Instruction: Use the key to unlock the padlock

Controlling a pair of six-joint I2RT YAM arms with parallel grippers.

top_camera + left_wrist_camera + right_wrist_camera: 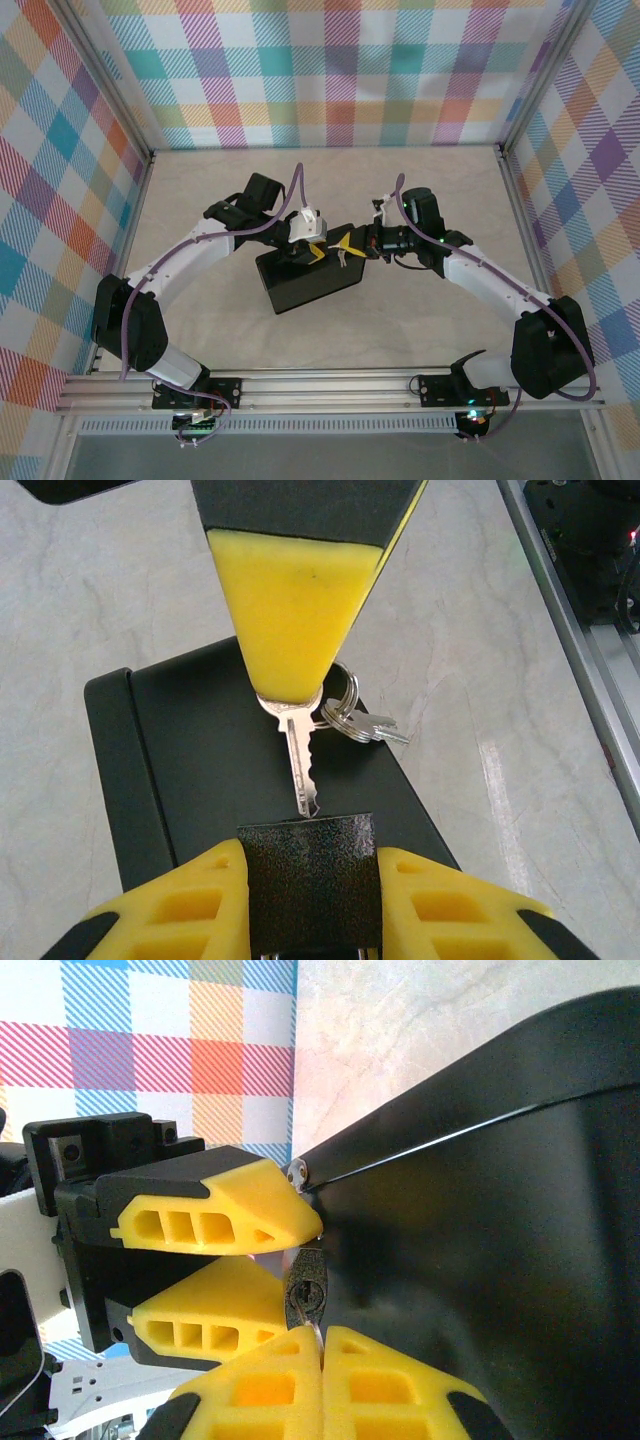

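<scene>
The padlock, a dark speckled block, is clamped between the two yellow fingers of the left hand with its keyway face turned up towards the key. The right hand, fingers pressed together, pinches the key by its bow and points the blade straight at the padlock. The tip sits right at that face. It may be just entering the keyway, though the angle leaves this uncertain. A ring with a spare key hangs beside the bow, above the padlock. A dark box lies beneath the padlock on the pale worktop. I judge both pick-ups and the lining-up done. Full insertion, the turn and freeing the shackle remain, and the shackle is not clearly visible.
</scene>
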